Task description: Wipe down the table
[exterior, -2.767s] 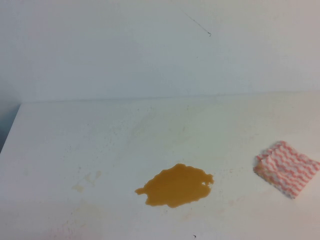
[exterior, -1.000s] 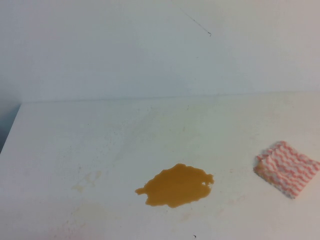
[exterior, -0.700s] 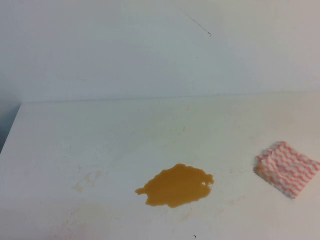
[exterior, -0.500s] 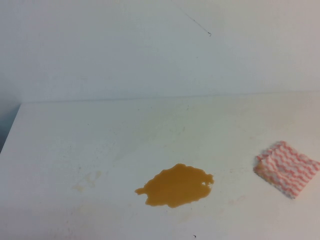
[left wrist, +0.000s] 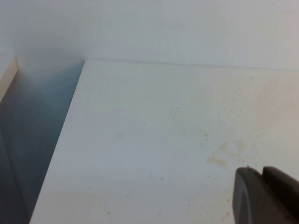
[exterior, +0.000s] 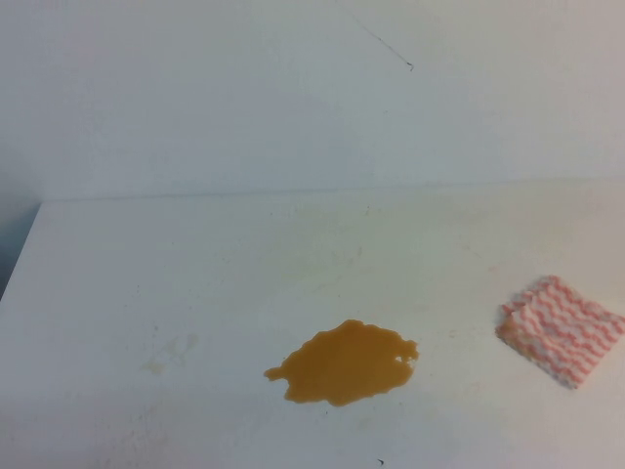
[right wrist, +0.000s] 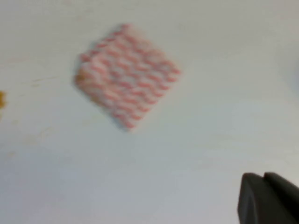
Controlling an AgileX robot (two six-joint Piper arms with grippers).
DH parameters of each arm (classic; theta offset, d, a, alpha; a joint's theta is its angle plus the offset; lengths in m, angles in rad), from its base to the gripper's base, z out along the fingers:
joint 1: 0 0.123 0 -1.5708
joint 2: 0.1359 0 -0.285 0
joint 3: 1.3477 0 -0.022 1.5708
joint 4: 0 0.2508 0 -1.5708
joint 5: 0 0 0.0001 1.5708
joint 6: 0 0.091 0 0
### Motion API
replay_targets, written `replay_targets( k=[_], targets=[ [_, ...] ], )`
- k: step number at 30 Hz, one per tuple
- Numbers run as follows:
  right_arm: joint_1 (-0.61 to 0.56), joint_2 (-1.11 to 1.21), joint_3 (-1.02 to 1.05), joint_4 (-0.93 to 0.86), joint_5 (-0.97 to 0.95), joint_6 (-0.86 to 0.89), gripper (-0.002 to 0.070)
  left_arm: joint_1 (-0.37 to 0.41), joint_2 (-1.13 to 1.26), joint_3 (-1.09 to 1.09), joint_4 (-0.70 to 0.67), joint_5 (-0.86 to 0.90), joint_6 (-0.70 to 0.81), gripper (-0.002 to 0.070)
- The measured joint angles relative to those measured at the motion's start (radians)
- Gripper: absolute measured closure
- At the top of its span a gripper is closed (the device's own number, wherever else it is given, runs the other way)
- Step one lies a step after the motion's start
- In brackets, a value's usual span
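An orange-brown puddle (exterior: 344, 362) is sitting at lower centre of the high view on the white table (exterior: 146, 264). The red-and-white striped cloth (exterior: 560, 329) is lying at the right edge, well apart from it. The right gripper (right wrist: 264, 198) is hanging over the table near the cloth with its jaws together. The left gripper (left wrist: 263, 196), likewise closed, is hovering near the table's left edge.

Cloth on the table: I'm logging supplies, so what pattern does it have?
Red-and-white wavy stripes, clearest on the cloth in the high view.
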Motion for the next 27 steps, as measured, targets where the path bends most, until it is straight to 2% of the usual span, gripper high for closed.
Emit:
replay_targets(
  k=[5, 9, 13, 16, 21, 23, 27],
  targets=[
    [0.007, 0.100, 0.000, 0.345, -0.016, -0.179, 0.0678, 0.000, 0.000, 0.000, 0.000, 0.000, 0.000, 0.0675],
    [0.007, 0.189, 0.000, 0.510, -0.024, -0.401, 0.0678, 0.000, 0.000, 0.000, 0.000, 0.000, 0.000, 0.0675],
    [0.011, 0.272, -0.006, 0.580, -0.034, -0.564, 0.0662, 0.000, 0.000, 0.000, 0.000, 0.000, 0.000, 0.0675],
    [0.038, 0.337, -0.033, 0.545, -0.065, -0.597, 0.0591, 0.000, 0.000, 0.000, 0.000, 0.000, 0.000, 0.0675],
    [0.125, 0.483, -0.119, 0.415, -0.076, -0.579, 0.0384, 0.000, 0.004, 0.000, 0.000, 0.000, 0.000, 0.0675],
    [0.159, 0.549, -0.159, 0.373, -0.079, -0.545, 0.0328, 0.000, 0.004, 0.000, 0.000, 0.000, 0.000, 0.0675],
    [0.183, 0.674, -0.248, 0.337, -0.079, -0.502, 0.0281, 0.000, 0.004, 0.000, 0.000, 0.000, 0.000, 0.0675]
  ],
)
